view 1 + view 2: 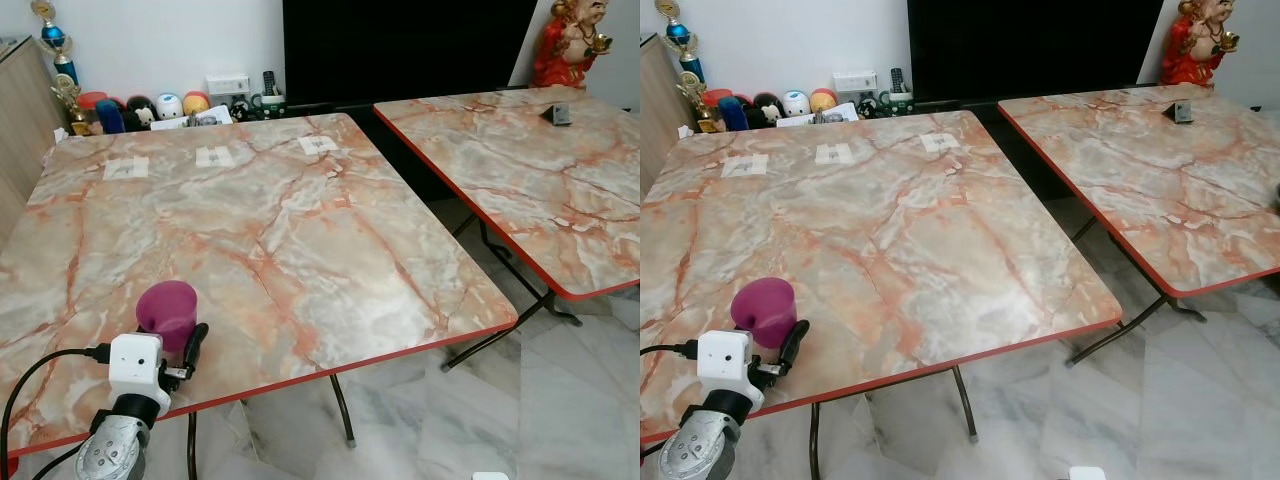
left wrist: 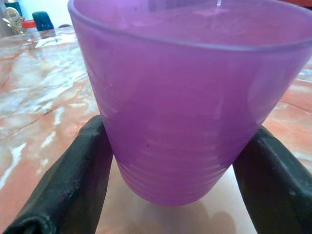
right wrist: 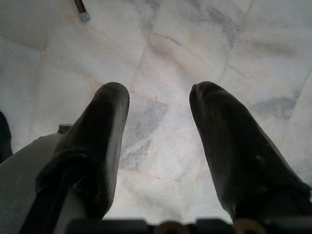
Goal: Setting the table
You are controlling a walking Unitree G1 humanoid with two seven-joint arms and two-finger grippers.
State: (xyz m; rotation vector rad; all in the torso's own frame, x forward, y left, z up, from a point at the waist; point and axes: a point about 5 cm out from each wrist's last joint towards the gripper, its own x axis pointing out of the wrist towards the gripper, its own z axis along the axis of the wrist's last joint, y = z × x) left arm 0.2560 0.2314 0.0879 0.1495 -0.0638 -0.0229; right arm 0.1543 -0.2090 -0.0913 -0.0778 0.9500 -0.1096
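Near the front left corner of the table (image 1: 300, 230), close to its red edge, we have the left gripper (image 1: 185, 345) with its two black fingers (image 2: 73, 180) pressed against opposite sides of a purple cup (image 1: 168, 312), low on its wall. The cup stands upright with its mouth up; from the wrist view its base looks to be on or just above the marble-patterned top, and we cannot tell which. What worries us is the grip height: the cup tapers toward the bottom, so fingers clamped on the narrow lower part could let it slip upward or tilt if we squeeze harder or move fast. The cup is also near the table edge, so a careless release or a nudge toward us could send it to the tiled floor (image 3: 161, 58). The cup itself is translucent purple plastic with faint ridges around its lower half and a smooth rim; it looks light and empty, so it could tip easily. Our right gripper (image 3: 158, 97) hangs over the floor with its fingers spread and nothing between them. Three small paper labels (image 1: 212, 156) lie along the far side of the table, perhaps marking places.
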